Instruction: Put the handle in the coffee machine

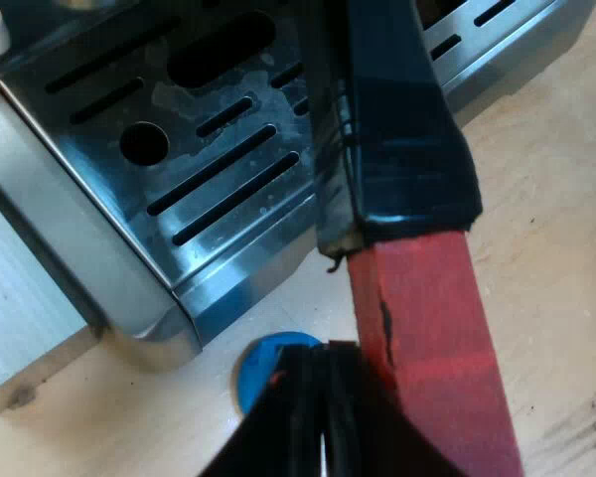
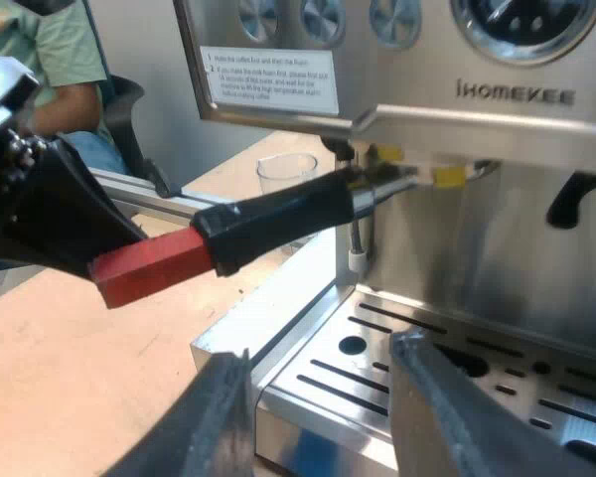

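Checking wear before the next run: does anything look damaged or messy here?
Yes. The handle's red end has a dark chip along its edge, and the black wrap next to it is frayed at the seam. The drip tray carries smeary water marks.

Pale wooden counter [image 2: 60,388], plain grey wall [image 2: 144,45].
Even, soft light falls on the counter; past its far edge a person in a green shirt [image 2: 52,45] sits on a dark chair [image 2: 129,102], with the wall at the chair's 12 o'clock.

Handle [image 2: 278,221] juts across — open gap above drip tray [image 2: 323,358].
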`<move>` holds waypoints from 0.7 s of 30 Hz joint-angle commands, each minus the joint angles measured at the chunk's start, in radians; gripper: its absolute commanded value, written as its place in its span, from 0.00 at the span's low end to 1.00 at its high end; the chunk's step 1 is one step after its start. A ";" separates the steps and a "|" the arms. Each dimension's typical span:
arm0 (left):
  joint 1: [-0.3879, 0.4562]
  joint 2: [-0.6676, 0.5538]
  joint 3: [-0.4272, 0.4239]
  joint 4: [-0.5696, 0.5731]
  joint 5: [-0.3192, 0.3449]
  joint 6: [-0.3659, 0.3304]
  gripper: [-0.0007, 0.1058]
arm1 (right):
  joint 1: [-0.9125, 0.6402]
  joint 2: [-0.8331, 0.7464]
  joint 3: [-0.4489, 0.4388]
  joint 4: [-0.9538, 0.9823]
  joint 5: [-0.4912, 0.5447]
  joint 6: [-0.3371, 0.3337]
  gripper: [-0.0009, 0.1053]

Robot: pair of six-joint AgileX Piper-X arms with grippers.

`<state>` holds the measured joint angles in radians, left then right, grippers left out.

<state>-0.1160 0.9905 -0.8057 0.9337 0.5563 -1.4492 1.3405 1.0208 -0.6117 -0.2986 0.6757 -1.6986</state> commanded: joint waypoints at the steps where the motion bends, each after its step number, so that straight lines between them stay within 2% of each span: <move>1: -0.017 -0.016 0.000 0.004 0.085 -0.010 0.01 | 0.002 -0.069 -0.022 0.088 -0.008 -0.003 0.35; 5: -0.022 -0.020 0.000 0.004 0.083 -0.010 0.01 | 0.002 -0.121 -0.081 0.259 -0.008 -0.003 0.35; 9: -0.064 -0.020 0.000 0.004 0.073 -0.025 0.01 | 0.002 -0.147 -0.147 0.406 -0.009 -0.003 0.35; 13: -0.117 -0.020 0.000 0.004 0.058 -0.035 0.01 | 0.002 -0.151 -0.188 0.477 -0.030 -0.003 0.35; 21: -0.125 -0.020 0.000 0.002 0.053 -0.035 0.01 | 0.002 -0.151 -0.211 0.549 -0.023 -0.003 0.35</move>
<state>-0.2180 0.9874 -0.8057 0.9284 0.4887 -1.4825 1.3405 0.8778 -0.8094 0.2439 0.6476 -1.6917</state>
